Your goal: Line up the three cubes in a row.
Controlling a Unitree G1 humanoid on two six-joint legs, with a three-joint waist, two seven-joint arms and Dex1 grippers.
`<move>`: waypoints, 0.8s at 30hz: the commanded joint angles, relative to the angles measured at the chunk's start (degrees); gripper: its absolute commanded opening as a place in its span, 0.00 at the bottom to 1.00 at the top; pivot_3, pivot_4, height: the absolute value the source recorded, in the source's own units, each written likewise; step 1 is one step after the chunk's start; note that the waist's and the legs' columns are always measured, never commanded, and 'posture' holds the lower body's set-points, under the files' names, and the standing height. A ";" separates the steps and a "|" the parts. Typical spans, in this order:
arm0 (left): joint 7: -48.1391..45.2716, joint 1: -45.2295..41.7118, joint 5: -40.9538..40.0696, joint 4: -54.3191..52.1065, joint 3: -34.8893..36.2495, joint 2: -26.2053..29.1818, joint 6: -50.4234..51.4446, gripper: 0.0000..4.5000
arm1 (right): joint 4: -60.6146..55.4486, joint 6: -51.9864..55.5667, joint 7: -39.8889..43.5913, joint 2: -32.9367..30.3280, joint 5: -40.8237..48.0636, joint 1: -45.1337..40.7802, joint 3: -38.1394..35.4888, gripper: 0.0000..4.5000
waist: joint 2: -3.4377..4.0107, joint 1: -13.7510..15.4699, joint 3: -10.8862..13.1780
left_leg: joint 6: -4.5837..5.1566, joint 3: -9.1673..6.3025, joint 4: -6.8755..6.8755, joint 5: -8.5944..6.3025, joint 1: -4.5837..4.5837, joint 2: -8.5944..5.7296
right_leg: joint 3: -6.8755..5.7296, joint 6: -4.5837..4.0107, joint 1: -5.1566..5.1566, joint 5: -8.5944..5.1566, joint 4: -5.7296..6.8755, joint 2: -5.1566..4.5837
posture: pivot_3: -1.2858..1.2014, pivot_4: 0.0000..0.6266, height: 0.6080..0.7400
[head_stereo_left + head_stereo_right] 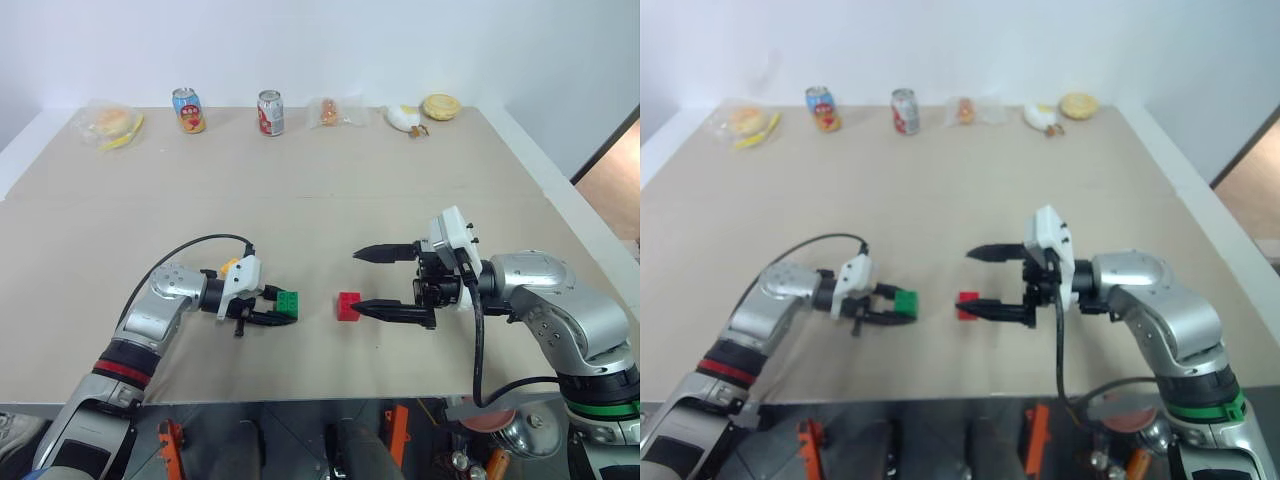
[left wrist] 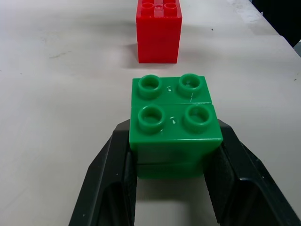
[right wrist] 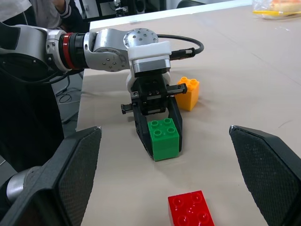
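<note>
The left tool is closed on the green cube, its two black fingers pressed against opposite side walls of the brick, studs up, the cube's underside on or barely above the tabletop; which of the two cannot be made out. The relation that matters lies straight ahead of this tool: the red cube stands just past the green one along the line the fingers point, a short bare gap between them, its studded top square to the green cube's. The likely next step is to let go of the green cube where it is.

The yellow cube lies behind the left tool, beside its wrist, so it is the odd one out of the row. In the head views it is largely covered by the left wrist housing.

The right tool stands spread wide and holds nothing; its lower finger tip hangs in the air well above the red cube's level, overlapping it in the head views. That tip does not touch the red cube.
</note>
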 commanded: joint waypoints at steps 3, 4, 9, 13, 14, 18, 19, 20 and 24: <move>-0.21 0.18 0.50 -1.30 -0.08 0.17 0.51 0.69 | -1.89 -1.16 -0.22 -0.59 0.74 -0.49 -2.29 1.00 | 0.00 0.00 0.00 | 0.00 0.00 0.00 0.00 0.00 0.00 | 0.00 0.01 0.00 0.01 0.00 0.00 | 0.52 0.24 1.00; -0.19 0.32 0.18 -1.64 0.19 0.10 0.72 0.77 | -1.74 -1.25 -0.17 -0.55 0.69 -0.58 -2.23 1.00 | 0.00 0.00 0.00 | 0.00 0.00 0.00 0.00 0.00 0.00 | 0.00 0.01 0.00 0.01 0.00 0.00 | 0.52 0.24 1.00; -0.35 0.65 -1.32 -4.15 1.23 0.13 1.76 1.00 | -1.36 -1.50 0.12 -0.45 0.82 -0.94 -2.15 1.00 | 0.00 0.00 0.00 | 0.00 0.00 0.00 0.00 0.00 0.00 | 0.00 0.01 0.00 0.01 0.00 0.00 | 0.52 0.24 1.00; 2.24 1.40 -7.22 -12.98 4.25 -0.04 9.47 1.00 | -1.52 -1.28 0.09 -0.31 1.78 -1.13 -2.80 1.00 | 0.00 -0.01 0.00 | 0.00 0.00 0.01 0.00 -0.01 0.00 | 0.01 0.01 0.00 0.01 0.00 0.00 | 0.52 0.24 1.00; 3.61 1.95 -9.40 -16.31 5.43 0.07 12.39 1.00 | -1.66 -1.00 -0.14 -0.04 2.44 -1.29 -3.19 1.00 | 0.00 -0.01 0.00 | 0.00 0.00 0.01 0.00 -0.02 0.01 | 0.01 0.02 0.00 0.01 0.00 0.00 | 0.52 0.24 1.00; 15.28 5.08 -18.35 -29.88 13.14 -0.46 24.17 1.00 | -2.54 0.24 -2.39 1.65 5.16 -2.19 -4.56 1.00 | -0.02 -0.34 0.01 | 0.00 0.02 0.00 0.00 0.00 0.06 | 0.05 0.24 0.01 0.14 0.00 0.01 | 0.52 0.24 1.00; 19.89 5.69 -19.41 -31.77 15.80 -1.11 26.10 1.00 | -2.48 0.30 -3.17 2.23 5.32 -2.51 -4.57 1.00 | -0.02 -0.37 0.01 | 0.00 0.00 0.00 -0.01 0.01 0.04 | 0.05 0.25 0.02 0.14 0.01 0.01 | 0.52 0.24 1.00; 23.82 6.21 -19.71 -33.06 17.91 -1.41 27.57 1.00 | -2.31 0.17 -3.73 2.63 5.23 -2.80 -4.51 1.00 | -0.02 -0.41 0.01 | 0.00 0.00 0.00 0.00 0.02 0.06 | 0.04 0.26 0.01 0.15 0.01 0.04 | 0.52 0.24 1.00; 32.19 8.59 -16.43 -31.66 23.91 0.19 27.55 1.00 | -0.12 -1.09 -5.05 4.21 3.19 -4.36 -3.23 1.00 | -0.02 -0.46 0.01 | 0.03 -0.05 0.00 0.01 0.18 0.06 | 0.07 0.20 0.11 0.12 0.04 0.13 | 0.52 0.24 1.00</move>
